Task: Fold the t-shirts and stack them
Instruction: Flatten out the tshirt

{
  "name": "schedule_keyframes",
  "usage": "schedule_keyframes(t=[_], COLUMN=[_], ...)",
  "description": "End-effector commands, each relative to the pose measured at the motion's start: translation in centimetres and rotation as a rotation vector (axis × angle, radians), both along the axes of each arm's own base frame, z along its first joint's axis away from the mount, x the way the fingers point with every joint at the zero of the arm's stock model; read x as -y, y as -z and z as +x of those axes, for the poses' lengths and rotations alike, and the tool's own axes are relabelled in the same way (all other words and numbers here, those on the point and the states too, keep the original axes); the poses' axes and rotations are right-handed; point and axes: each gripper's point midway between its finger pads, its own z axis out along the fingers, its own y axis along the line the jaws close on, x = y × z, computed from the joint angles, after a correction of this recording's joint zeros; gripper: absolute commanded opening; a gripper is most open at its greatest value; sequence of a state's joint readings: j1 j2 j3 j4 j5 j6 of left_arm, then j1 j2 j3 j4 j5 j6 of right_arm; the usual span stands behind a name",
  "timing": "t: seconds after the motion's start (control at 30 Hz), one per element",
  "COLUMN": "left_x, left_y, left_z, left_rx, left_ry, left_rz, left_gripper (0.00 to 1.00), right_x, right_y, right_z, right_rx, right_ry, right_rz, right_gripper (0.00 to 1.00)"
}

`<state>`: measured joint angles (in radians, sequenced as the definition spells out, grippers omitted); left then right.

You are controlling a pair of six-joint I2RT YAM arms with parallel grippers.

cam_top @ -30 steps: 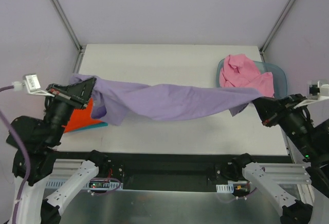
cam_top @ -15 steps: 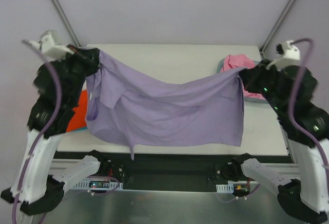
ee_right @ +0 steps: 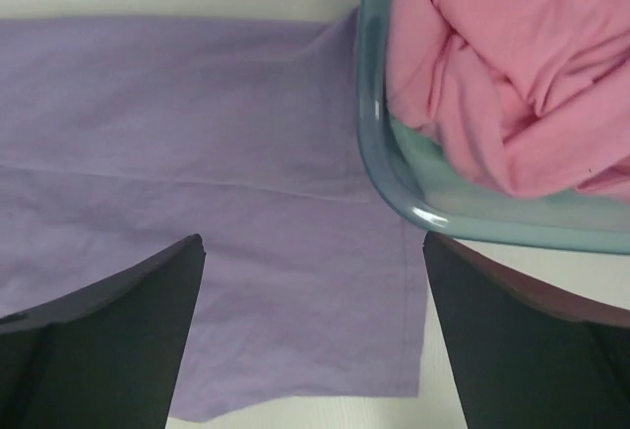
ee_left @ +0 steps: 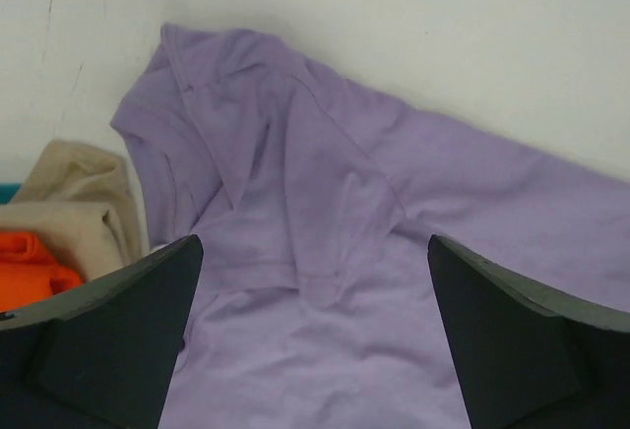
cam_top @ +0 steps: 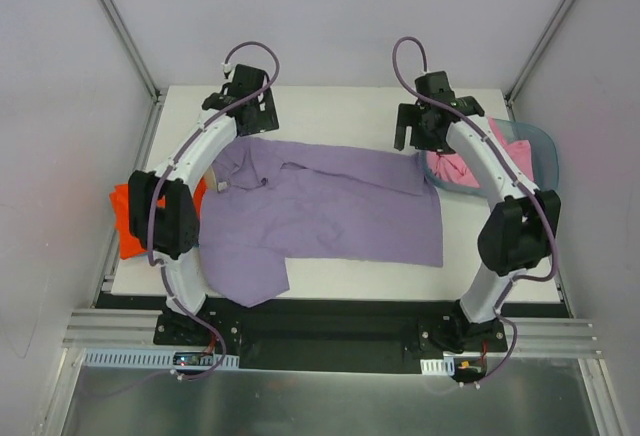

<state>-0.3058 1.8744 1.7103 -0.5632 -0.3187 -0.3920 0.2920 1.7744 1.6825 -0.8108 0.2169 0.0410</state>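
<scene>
Right wrist: pink t-shirt (ee_right: pixel 502 85) bunched in basket (ee_right: pixel 386 178); lavender t-shirt (ee_right: pixel 177 153) against rim.

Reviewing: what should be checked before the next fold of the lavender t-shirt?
1. Left gripper open, empty: ok.
2. Right gripper open, empty: ok.
3. Lavender cloth t-shirt on the white table: ok.
4. Shirt flat: not ok, bunched at its sleeve end.
5. Shirt clear of grey-blue plastic basket: cannot tell, edge meets rim.
6. Pink cloth t-shirt inside basket: ok.
</scene>
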Motion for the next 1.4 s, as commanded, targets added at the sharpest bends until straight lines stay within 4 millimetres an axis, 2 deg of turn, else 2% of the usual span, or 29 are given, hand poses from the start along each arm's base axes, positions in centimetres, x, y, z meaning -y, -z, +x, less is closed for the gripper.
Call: schedule_keyframes(t=[0.0, 0.03, 0.07, 0.13, 0.17, 0.23, 0.27, 0.33, 0.37, 0.5, 0.53, 0.67, 0.7, 0.77, 0.8, 0.87, 0.9, 1.07, 1.1, 1.17, 1.2, 1.37], left_x=[-0.2, 0.0, 0.0, 0.7, 0.6, 0.8, 0.9, 1.2, 1.5, 2.3, 2.7, 4.1, 4.2, 4.5, 4.6, 4.8, 4.9, 5.4, 5.4, 6.0, 6.2, 7.6], left_y=[-7.0, -6.3, -3.8, -2.5, -0.1, 1.4, 3.3, 4.4, 5.9, 7.7, 7.9, 9.6, 10.5, 11.2, 12.3, 12.9, 13.9, 15.1, 15.9, 15.6, 16.3, 16.4], left_z=[-4.8, -5.9, -7.4, -9.5, -11.0, -12.6, -14.0, -15.3, -16.7, -18.5, -18.5, -18.4, -18.6, -18.1, -18.1, -17.6, -17.5, -15.6, -15.5, -14.2, -14.0, -11.5], left_rx=[0.119, 0.097, 0.035, -0.009, -0.071, -0.111, -0.159, -0.186, -0.229, -0.234, -0.229, -0.242, -0.273, -0.292, -0.326, -0.344, -0.371, -0.395, -0.415, -0.406, -0.424, -0.414], left_ry=[0.017, 0.025, 0.012, 0.027, 0.006, -0.009, -0.029, -0.044, -0.038, -0.015, -0.007, 0.033, 0.035, 0.045, 0.041, 0.043, 0.036, 0.045, 0.044, 0.063, 0.067, 0.104], left_rz=[-0.112, -0.135, -0.155, -0.206, -0.215, -0.237, -0.243, -0.268, -0.267, -0.311, -0.332, -0.391, -0.388, -0.382, -0.372, -0.361, -0.353, -0.327, -0.317, -0.323, -0.323, -0.337], left_gripper=[0.99, 0.99, 0.99, 0.99, 0.99, 0.99, 0.99, 0.99, 0.99, 0.99, 0.99, 0.99, 0.99, 0.99, 0.99, 0.99, 0.99, 0.99, 0.99, 0.99, 0.99, 0.99], right_x=[-1.9, -2.2, -2.6, -2.7, -2.5, -2.4, -2.4, -2.5, -2.6, -2.8, -2.7, -2.4, -2.0, -1.8, -1.7, -1.8, -1.8, -1.4, -1.4, -0.7, -0.5, 0.8], right_y=[-5.1, -5.9, -3.4, -2.7, -0.5, 0.8, 1.5, 3.2, 3.7, 6.3, 7.5, 10.1, 11.0, 11.9, 12.8, 13.4, 14.1, 15.4, 15.7, 15.9, 16.4, 15.9], right_z=[-3.2, -4.4, -5.7, -7.4, -8.4, -9.2, -9.4, -10.2, -10.4, -11.1, -11.5, -11.7, -11.6, -11.5, -11.6, -11.5, -11.5, -10.3, -9.9, -9.4, -9.2, -7.2], right_rx=[0.147, 0.182, 0.146, 0.150, 0.112, 0.089, 0.074, 0.024, 0.010, -0.036, -0.068, -0.136, -0.153, -0.168, -0.193, -0.214, -0.230, -0.263, -0.276, -0.286, -0.299, -0.281], right_ry=[-0.079, -0.102, -0.120, -0.117, -0.109, -0.104, -0.104, -0.105, -0.104, -0.099, -0.096, -0.066, -0.045, -0.034, -0.032, -0.031, -0.023, -0.004, -0.001, 0.024, 0.030, 0.067], right_rz=[0.072, 0.102, 0.102, 0.140, 0.140, 0.145, 0.147, 0.148, 0.149, 0.146, 0.136, 0.111, 0.085, 0.070, 0.058, 0.053, 0.043, 0.026, 0.026, 0.025, 0.026, 0.026], right_gripper=[0.97, 0.97, 0.97, 0.97, 0.97, 0.97, 0.97, 0.97, 0.97, 0.97, 0.97, 0.97, 0.97, 0.97, 0.97, 0.97, 0.97, 0.97, 0.97, 0.97, 0.97, 0.97])
